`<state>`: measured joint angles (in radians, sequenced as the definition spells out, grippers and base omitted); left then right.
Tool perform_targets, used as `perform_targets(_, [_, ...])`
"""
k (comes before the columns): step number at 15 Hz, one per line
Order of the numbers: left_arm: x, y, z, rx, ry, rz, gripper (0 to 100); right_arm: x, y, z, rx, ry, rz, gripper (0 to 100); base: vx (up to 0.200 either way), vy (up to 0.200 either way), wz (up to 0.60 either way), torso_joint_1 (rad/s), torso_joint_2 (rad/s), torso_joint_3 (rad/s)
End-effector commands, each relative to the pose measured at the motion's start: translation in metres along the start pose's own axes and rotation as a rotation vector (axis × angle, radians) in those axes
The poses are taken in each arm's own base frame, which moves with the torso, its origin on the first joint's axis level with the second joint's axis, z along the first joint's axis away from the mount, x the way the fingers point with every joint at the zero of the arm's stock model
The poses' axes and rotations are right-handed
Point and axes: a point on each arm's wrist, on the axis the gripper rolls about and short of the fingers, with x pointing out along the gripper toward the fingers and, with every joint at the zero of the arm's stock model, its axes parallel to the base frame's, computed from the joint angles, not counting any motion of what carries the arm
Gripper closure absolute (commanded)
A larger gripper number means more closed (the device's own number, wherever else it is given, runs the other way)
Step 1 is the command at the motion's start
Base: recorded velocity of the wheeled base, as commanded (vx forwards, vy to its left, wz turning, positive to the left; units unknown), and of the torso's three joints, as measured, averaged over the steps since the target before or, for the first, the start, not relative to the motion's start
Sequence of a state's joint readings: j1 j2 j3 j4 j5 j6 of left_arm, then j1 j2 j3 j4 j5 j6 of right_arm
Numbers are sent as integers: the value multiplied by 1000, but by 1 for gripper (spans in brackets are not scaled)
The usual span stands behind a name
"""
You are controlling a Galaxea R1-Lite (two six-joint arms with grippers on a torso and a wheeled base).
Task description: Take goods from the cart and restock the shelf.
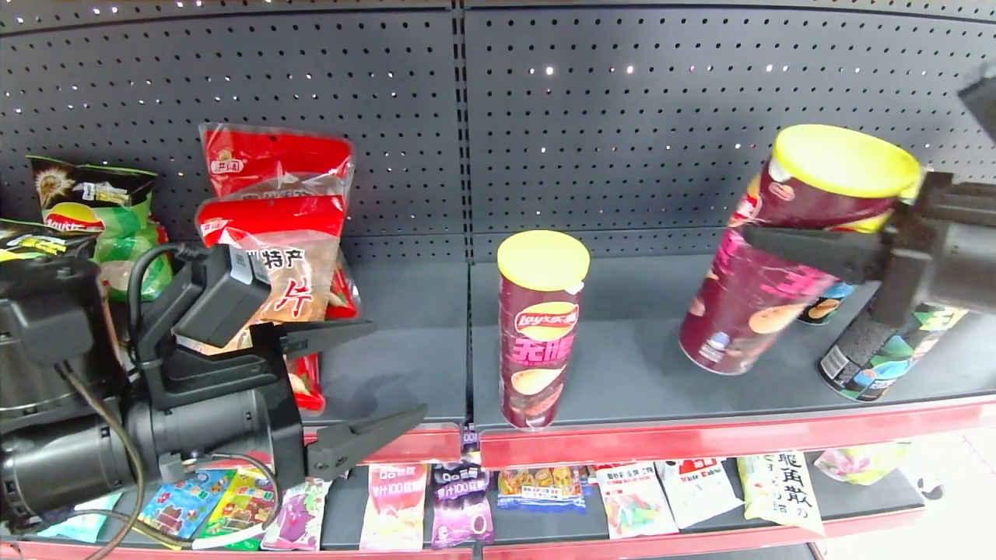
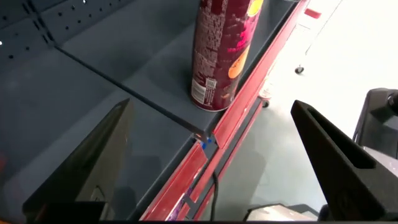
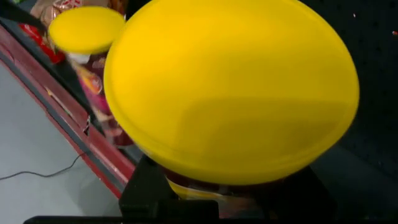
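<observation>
The right gripper holds a maroon chip can with a yellow lid, its jaws pinching the can high on the body, just under the lid. One jaw crosses the front of the can; the other is hidden behind it. The can is tilted, with the lid leaning toward the robot's right and the base low over the right part of the upper shelf. Whether the base touches the board cannot be told.

Just behind the held can, partly hidden by the right arm, are a dark can with green and blue print and a sliver of another can.

A second maroon can stands upright near the shelf's red front edge, in the middle and well apart from the held one.

The left gripper is at the shelf's front edge, to the left of the upright can. Its jaws are spread wide with nothing between them, and the can stands beyond their tips, untouched.

Further left on the shelf stand red snack bags and a green chip bag. Small packets lie in a row on the lower shelf
</observation>
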<state>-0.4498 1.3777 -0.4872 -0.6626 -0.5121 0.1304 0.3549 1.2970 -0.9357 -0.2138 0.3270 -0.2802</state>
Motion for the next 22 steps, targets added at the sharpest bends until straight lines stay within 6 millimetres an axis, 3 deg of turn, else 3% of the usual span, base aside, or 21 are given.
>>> perform_targets(1, [-6, -3, 3, 12, -20, 4, 0, 76, -12, -8, 39, 15, 58, 100, 0, 0, 0, 0, 0, 0])
perform_targets(4, [-10, -5, 6, 19, -32, 21, 0, 128, -24, -4, 55, -8, 95, 100, 0, 0, 0, 0, 0, 0])
perform_targets(8, [-11, -5, 7, 22, -35, 40, 0, 158, -30, -8, 49, -21, 155, 100, 0, 0, 0, 0, 0, 0])
perform_targets(22, [-12, -5, 7, 22, -32, 60, 0, 213, -16, -19, 49, -15, 192, 100, 0, 0, 0, 0, 0, 0])
